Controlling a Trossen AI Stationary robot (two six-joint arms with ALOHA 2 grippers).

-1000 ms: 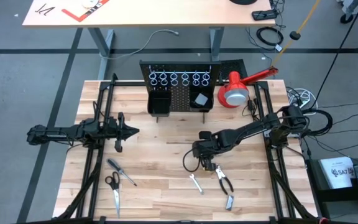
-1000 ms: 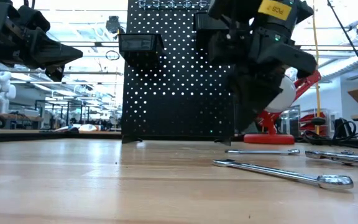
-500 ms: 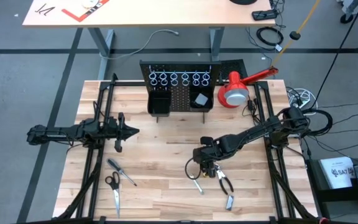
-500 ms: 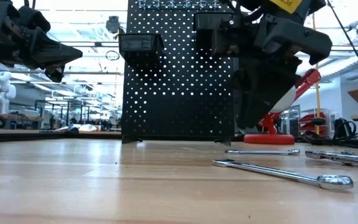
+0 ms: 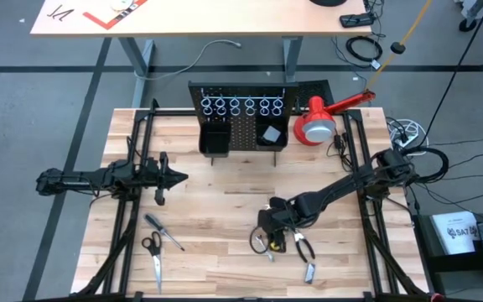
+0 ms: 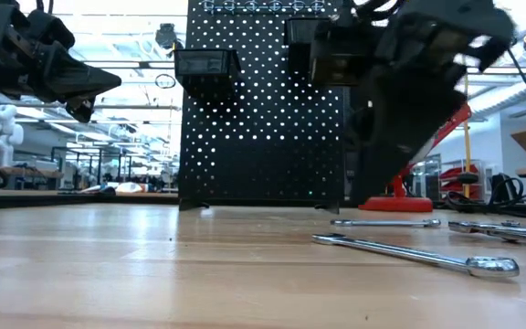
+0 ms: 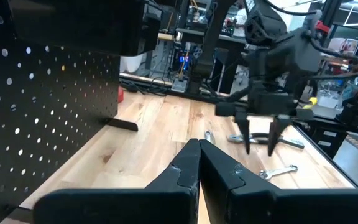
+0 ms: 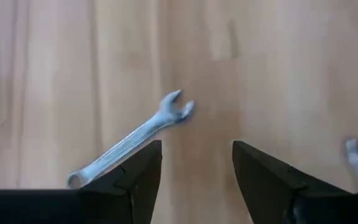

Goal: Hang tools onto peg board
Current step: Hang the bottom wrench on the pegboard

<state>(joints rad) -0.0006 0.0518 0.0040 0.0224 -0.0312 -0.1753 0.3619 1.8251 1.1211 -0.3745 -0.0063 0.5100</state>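
Since the silver wrench (image 8: 132, 138) lies flat on the table, well short of the peg board (image 5: 241, 126), we hover our right gripper (image 8: 194, 168) spread above it; left gripper (image 7: 197, 165) clenched, empty.

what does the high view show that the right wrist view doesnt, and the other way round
Only the high view shows the peg board, the red-and-white lamp, the scissors, the screwdriver, the pliers and the left gripper, shut, over the table's left side.

Only the right wrist view shows the wrench's open-ended jaw up close, lying flat between the fingers.

Both show the right gripper, open above the wrench, and the wooden table.
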